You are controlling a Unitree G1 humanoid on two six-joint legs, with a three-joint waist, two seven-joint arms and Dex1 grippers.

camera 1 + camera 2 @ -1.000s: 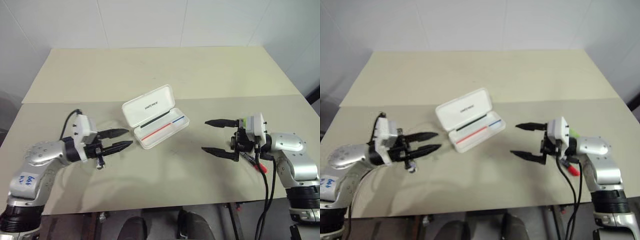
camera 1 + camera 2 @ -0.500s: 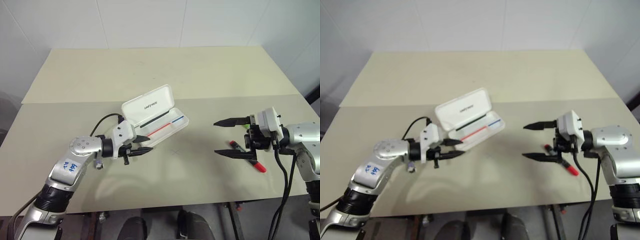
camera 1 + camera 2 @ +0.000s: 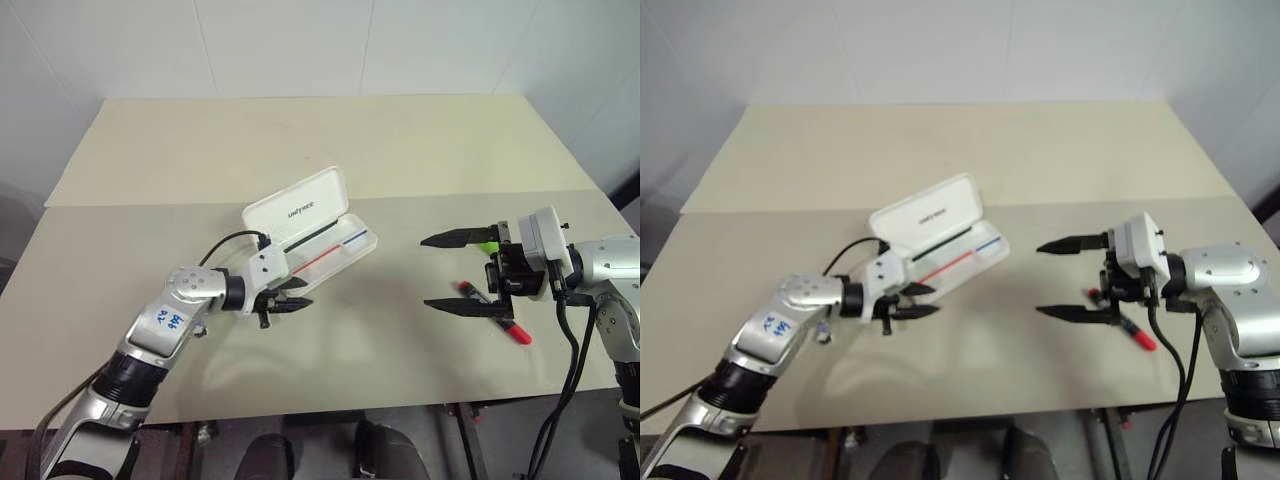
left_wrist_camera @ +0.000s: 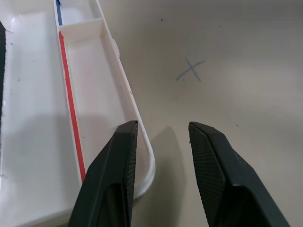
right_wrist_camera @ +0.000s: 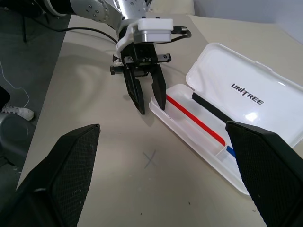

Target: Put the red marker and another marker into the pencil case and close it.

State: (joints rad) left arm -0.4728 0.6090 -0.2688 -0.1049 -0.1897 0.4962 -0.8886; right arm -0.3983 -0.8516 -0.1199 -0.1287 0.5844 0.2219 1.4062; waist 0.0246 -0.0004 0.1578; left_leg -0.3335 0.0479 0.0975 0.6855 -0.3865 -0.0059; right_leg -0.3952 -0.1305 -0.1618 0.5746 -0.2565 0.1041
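Left tool (image 3: 296,297) part-open and gripping nothing, tips straddling the near end wall of the pencil case (image 3: 340,255), one finger (image 4: 113,175) over the tray, the other outside on the worktop (image 3: 330,150). Right tool (image 3: 458,272) spread wide, empty, hovering just above the red marker (image 3: 492,312), which lies on the worktop well apart from the case; the green marker (image 3: 487,245) peeks out just behind the upper finger. Best now, probably: steady the case by its end wall without tipping the raised lid, then lower the right tool squarely across the red barrel before closing. Head views give the whole layout, markers included. Left wrist view adds the empty tray with its red and blue stripes and a pen-drawn cross on the worktop; right wrist view adds the lettering on the lid and a dark strip inside it.
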